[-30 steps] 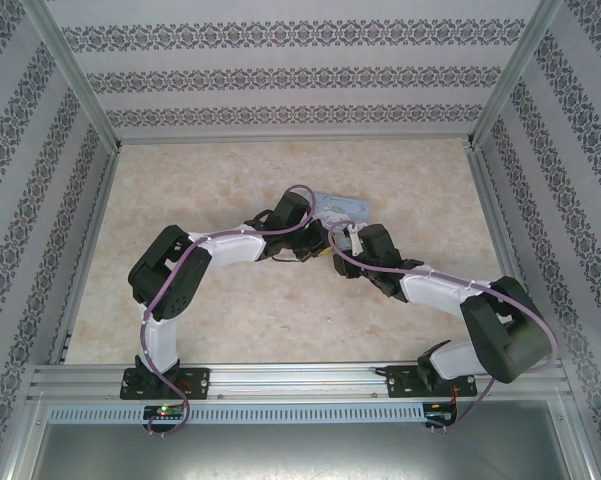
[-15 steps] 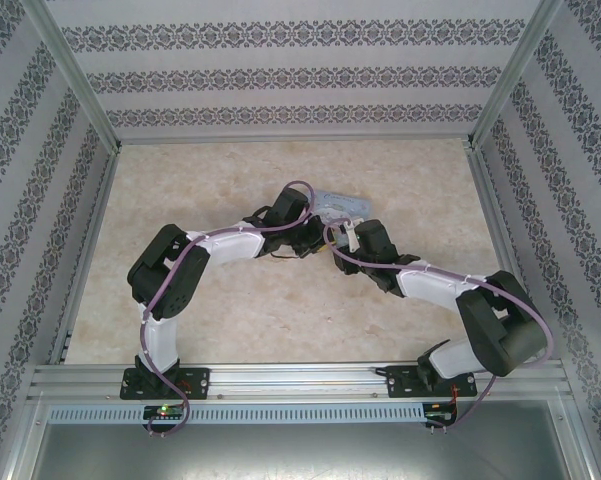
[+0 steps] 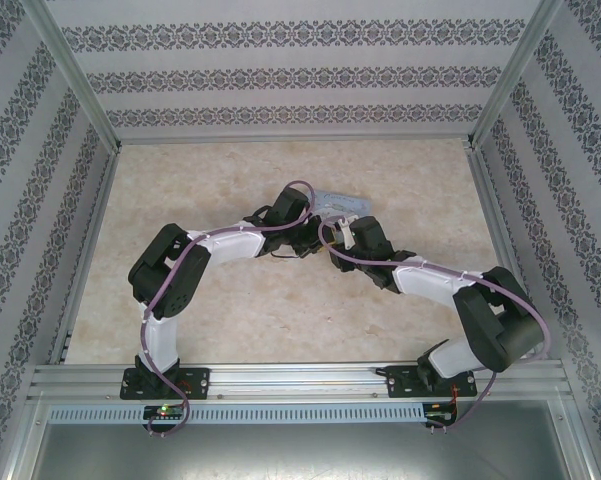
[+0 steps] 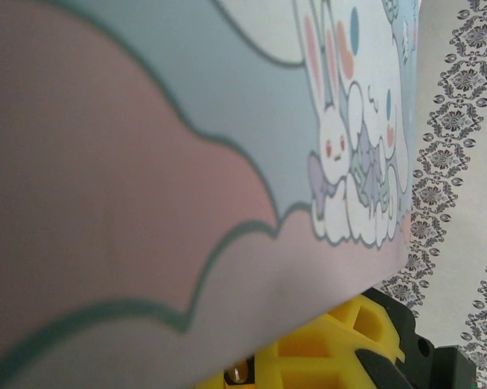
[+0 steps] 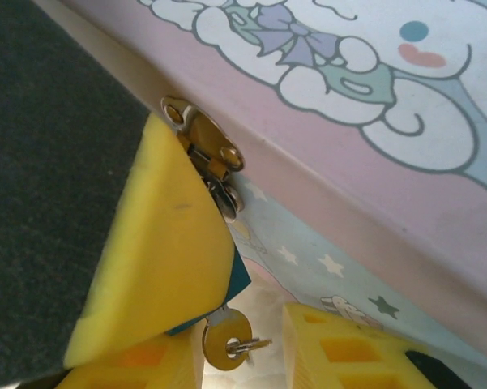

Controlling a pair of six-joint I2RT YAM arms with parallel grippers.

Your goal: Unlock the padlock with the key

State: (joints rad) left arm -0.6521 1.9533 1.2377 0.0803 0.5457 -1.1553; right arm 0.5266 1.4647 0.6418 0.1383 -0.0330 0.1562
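Note:
The light-blue and pink cartoon tin [image 3: 338,203] lies mid-table between both grippers. The padlock [image 5: 239,279] shows as a teal sliver below the tin's metal hasp [image 5: 202,146], mostly hidden behind one yellow finger [image 5: 158,267]. The key [image 5: 227,339] sticks out of the padlock's underside, with its round head and a small ring hanging between the fingers. My right gripper [image 5: 259,300] straddles the key, with a gap left to the other finger [image 5: 348,348]. My left gripper [image 3: 313,222] is shut on the padlock at the tin's front. The tin lid [image 4: 186,162] lies close over a yellow finger [image 4: 336,348].
Patterned walls and metal rails [image 3: 495,220] enclose the marbled table [image 3: 200,180]. Both arms bend inward and meet at the tin, their purple cables [image 3: 300,190] looping above the wrists. There is free room left, right and behind the tin.
The right arm has shifted left, bringing its gripper closer against the tin's front, and its jaws have narrowed. The left arm and the tin have stayed put.

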